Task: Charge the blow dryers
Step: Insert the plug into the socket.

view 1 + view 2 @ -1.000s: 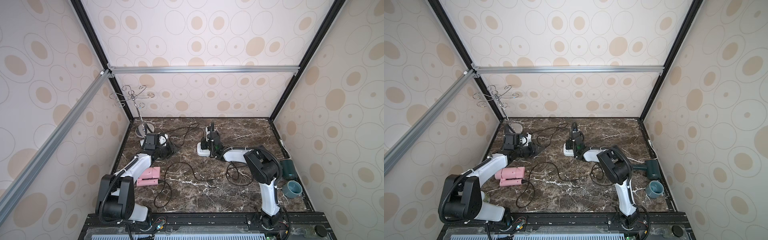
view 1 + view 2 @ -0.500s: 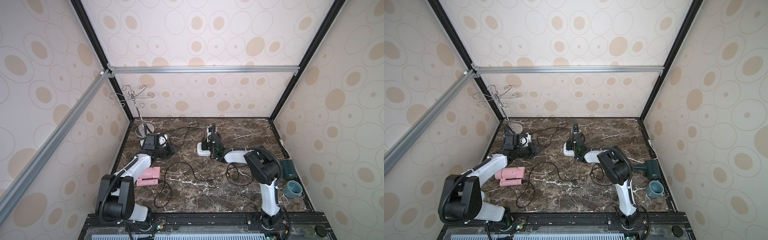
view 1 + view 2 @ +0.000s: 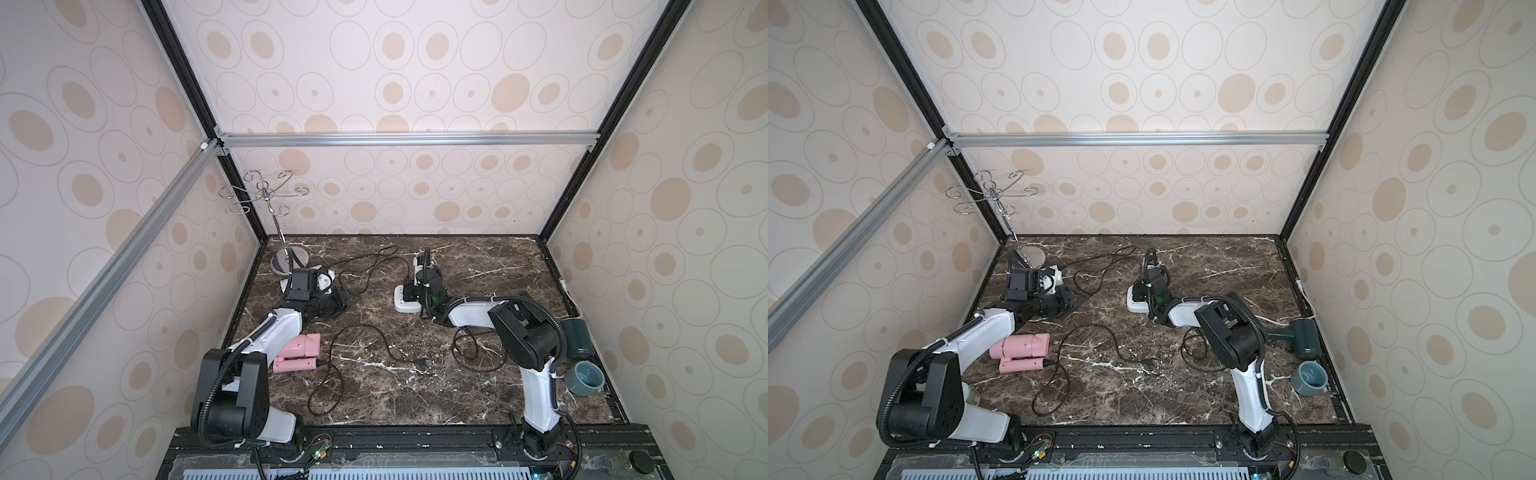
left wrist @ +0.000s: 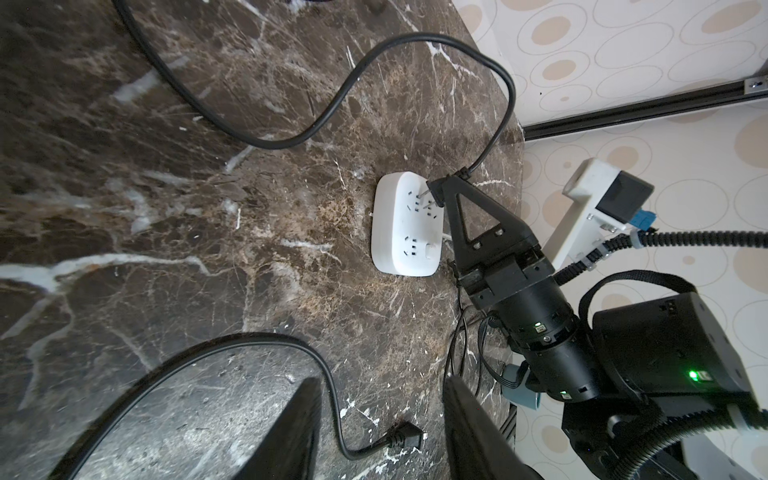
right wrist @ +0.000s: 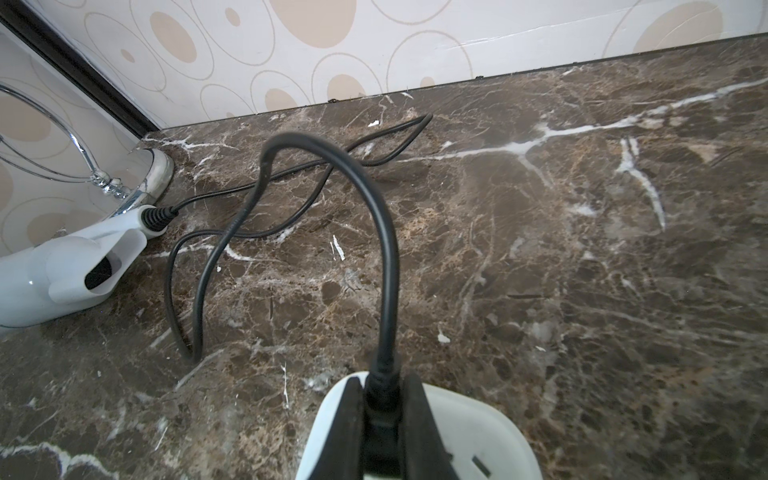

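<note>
Mostly undone: the right gripper point(image 5: 381, 382) pinches the plug point(image 4: 436, 191) of the white blow dryer point(image 5: 50, 274) (which lies by the far-left chrome stand point(image 3: 286, 262)) at the socket block point(image 4: 399, 237). Its prongs point at the block's face but are partly bare, so I judge it unseated. The pink blow dryer point(image 3: 301, 349) lies lengthwise across the left and the dark green blow dryer point(image 3: 575, 338) sits at the right edge, both unplugged. The left gripper point(image 4: 380, 436) is spread and empty.

Over the last second the right gripper point(image 5: 380, 390), clamped on the black plug point(image 5: 379, 419), has edged slightly sideways and lower over the white socket block point(image 4: 405, 232). Nearly all of this shift falls in the first half-second. Its white forearm point(image 3: 471, 316) has followed by a similarly small amount in both top views, carrying along the arch of black cord point(image 5: 374, 199) that rises from the plug.
</note>
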Motion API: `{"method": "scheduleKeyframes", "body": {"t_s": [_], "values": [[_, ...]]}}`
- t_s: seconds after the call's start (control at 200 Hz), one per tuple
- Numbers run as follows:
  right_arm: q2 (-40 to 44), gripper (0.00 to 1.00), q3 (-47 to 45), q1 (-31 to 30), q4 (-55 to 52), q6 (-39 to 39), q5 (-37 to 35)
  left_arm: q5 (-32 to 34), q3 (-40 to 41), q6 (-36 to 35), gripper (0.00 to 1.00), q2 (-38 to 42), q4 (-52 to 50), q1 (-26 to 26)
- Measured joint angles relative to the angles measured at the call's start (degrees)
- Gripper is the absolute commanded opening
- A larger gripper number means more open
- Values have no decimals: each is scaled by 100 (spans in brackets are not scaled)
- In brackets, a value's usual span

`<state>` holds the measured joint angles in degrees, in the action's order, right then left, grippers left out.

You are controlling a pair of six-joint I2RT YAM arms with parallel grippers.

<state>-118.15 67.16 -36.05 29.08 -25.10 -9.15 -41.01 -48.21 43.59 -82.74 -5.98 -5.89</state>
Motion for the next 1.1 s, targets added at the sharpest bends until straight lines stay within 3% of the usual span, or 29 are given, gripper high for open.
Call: {"method": "scheduleKeyframes", "body": {"t_s": [0.405, 0.59, 1.101], "values": [[0, 0, -87, -304, 98, 9, -437, -61, 72, -81, 48, -20, 39, 44], [0, 0, -389, -439, 621, 162, -595, -173, 114, -129, 48, -70, 81, 57], [17, 0, -955, -461, 1478, 649, -308, -363, 136, -247, 48, -85, 129, 103]]}}
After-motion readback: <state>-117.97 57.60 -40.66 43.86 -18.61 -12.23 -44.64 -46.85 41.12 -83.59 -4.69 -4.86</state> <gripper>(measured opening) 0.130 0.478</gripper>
